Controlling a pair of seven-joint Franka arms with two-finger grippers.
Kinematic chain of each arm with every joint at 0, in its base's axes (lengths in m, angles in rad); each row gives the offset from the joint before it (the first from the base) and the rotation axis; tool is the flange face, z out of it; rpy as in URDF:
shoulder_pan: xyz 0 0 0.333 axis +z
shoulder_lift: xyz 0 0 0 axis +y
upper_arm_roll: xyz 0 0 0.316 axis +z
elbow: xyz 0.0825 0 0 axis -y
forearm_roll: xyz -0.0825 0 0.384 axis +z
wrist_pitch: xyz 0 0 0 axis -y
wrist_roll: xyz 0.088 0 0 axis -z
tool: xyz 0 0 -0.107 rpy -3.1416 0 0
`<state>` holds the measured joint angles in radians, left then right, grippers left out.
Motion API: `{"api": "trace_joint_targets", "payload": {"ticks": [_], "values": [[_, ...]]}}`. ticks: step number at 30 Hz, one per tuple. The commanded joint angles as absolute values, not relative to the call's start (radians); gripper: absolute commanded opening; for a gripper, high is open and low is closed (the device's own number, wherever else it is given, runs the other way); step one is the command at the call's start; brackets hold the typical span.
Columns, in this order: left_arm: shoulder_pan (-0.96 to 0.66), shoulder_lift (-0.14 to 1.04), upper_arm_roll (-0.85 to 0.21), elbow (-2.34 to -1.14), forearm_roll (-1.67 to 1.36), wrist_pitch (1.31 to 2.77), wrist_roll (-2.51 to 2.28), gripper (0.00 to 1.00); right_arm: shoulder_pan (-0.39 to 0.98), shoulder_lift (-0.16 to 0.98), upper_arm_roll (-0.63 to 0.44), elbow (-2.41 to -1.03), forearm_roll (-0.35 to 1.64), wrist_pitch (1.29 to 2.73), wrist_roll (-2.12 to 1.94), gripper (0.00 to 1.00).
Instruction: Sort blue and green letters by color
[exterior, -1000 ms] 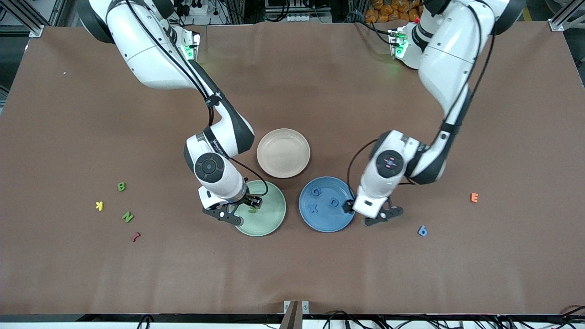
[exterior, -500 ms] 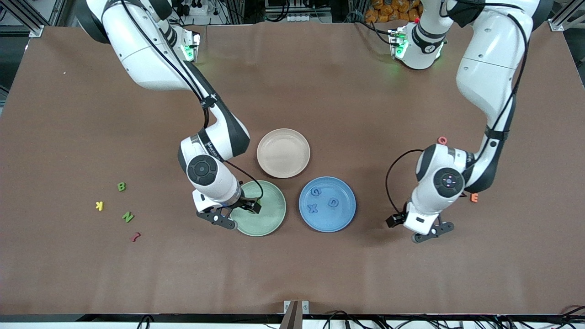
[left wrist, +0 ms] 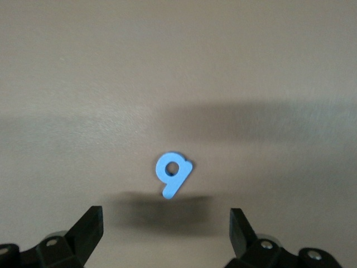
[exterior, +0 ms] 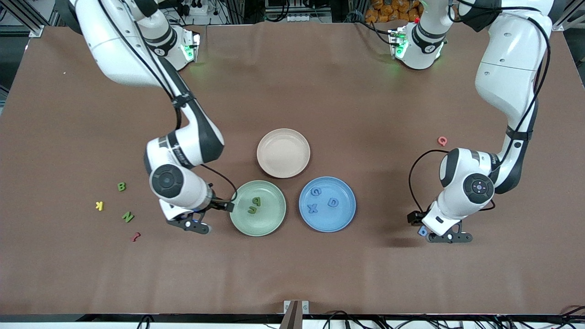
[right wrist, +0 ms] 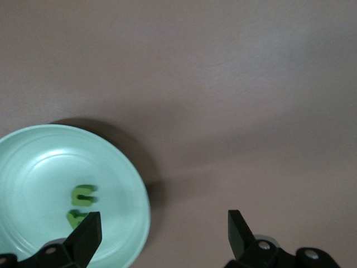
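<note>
Fingers of the left gripper (left wrist: 166, 234) stand wide and empty over the blue b (left wrist: 173, 174), straddling it for a pick; right gripper (right wrist: 164, 240), equally spread and empty, hangs beside the green plate (exterior: 274, 218) holding p (exterior: 257, 200) and u (exterior: 252, 209)

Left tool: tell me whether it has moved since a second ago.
Yes. The left tool was beside the blue plate; it has swung toward the left arm's end of the table and now hangs open over the blue b.
</note>
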<state>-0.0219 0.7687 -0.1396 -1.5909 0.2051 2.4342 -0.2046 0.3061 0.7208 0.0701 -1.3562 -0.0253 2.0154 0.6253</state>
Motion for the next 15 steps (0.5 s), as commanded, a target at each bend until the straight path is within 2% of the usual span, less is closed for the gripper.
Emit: {"api": "trace_joint_targets", "payload": {"ticks": [1,8,15], "values": [[-0.023,0.796,-0.146,-1.589,0.219,2.430,-0.127,1.00,0.243,0.637,0.081,-1.413,-0.043,1.962,0.494,1.00],[-0.021,0.799,-0.140,-1.586,0.219,2.430,-0.118,1.00,0.149,0.569,0.081,-1.499,-0.052,1.962,0.237,1.00],[-0.017,0.822,-0.121,-1.540,0.219,2.430,-0.115,1.00,0.092,0.564,0.081,-1.522,-0.095,1.965,0.077,1.00]]}}
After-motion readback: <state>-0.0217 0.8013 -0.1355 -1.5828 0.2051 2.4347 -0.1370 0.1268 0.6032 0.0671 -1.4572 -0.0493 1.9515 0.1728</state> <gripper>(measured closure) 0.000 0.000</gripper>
